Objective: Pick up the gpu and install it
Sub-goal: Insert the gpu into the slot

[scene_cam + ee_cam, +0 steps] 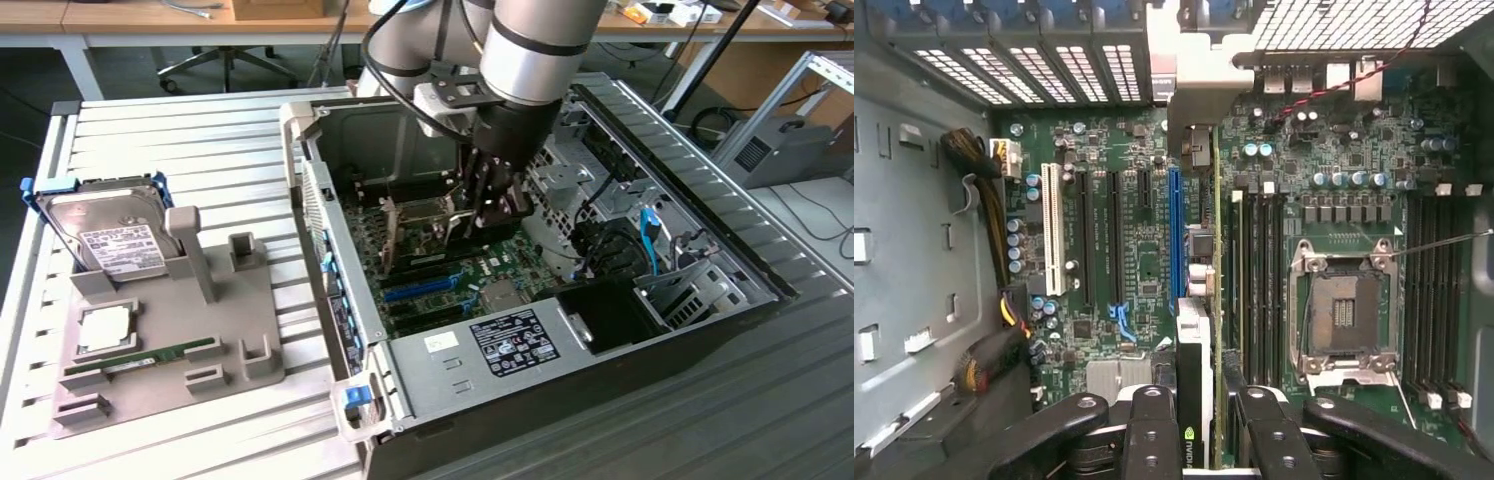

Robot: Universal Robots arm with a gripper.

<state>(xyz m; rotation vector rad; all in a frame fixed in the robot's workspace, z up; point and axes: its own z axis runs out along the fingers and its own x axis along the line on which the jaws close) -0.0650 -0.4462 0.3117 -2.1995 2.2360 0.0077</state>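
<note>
The grey slatted table carries an open computer case lying on its side. The arm reaches down into it from above. On the floor of the case lies the motherboard. Towards the exterior view's left, well apart from the case, a grey holder stands with a hard drive leaning in it.

The gpu is inside the case, over the motherboard, and the gripper has it clamped. The two black fingers press on its flat sides, one on each side, so the card stands on its edge between them.

The relation that matters is the card against the blue slot. In the wrist view the long axis of the card runs parallel to this slot. The card is seen edge-on, just beside the slot, between it and the memory slots. It seems to me that the lining up is nearly done. Whether the lower edge already touches the slot I cannot tell — the card itself hides this place.
</note>
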